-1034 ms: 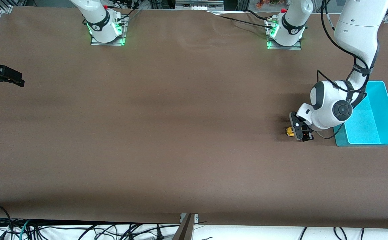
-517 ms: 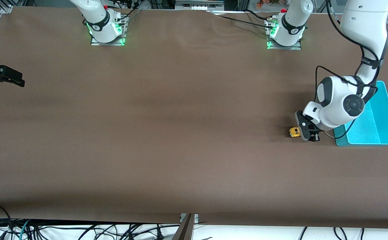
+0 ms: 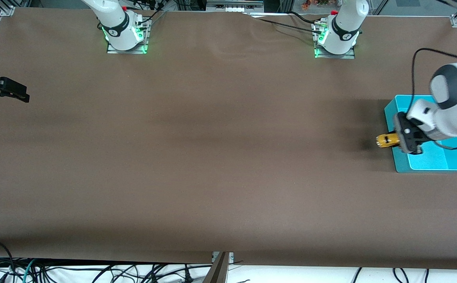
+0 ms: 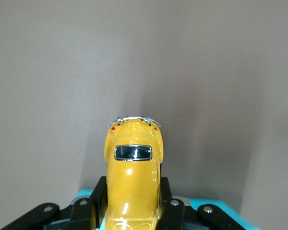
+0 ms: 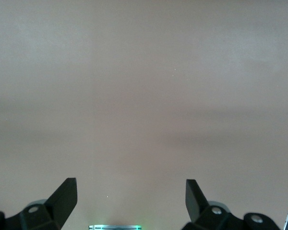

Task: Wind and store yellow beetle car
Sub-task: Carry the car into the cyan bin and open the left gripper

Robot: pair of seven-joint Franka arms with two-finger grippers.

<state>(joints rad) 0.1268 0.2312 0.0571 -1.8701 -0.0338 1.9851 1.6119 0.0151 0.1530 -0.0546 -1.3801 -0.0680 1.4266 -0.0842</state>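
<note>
At the right of the front view, the left hand (image 3: 403, 140) is up in the air with its fingers clamped on the yellow beetle car (image 3: 387, 140). The car sticks out sideways from the fingers, over the edge of the turquoise bin (image 3: 432, 167) that faces the middle of the brown table (image 3: 212, 157). In the left wrist view the black fingers (image 4: 170, 213) press both flanks of the car (image 4: 133, 177), with a strip of the bin (image 4: 221, 213) along the bottom of that frame. The right hand (image 3: 14, 91) waits at the left edge of the front view, over the table, its fingers (image 5: 67, 194) spread wide and holding nothing.
</note>
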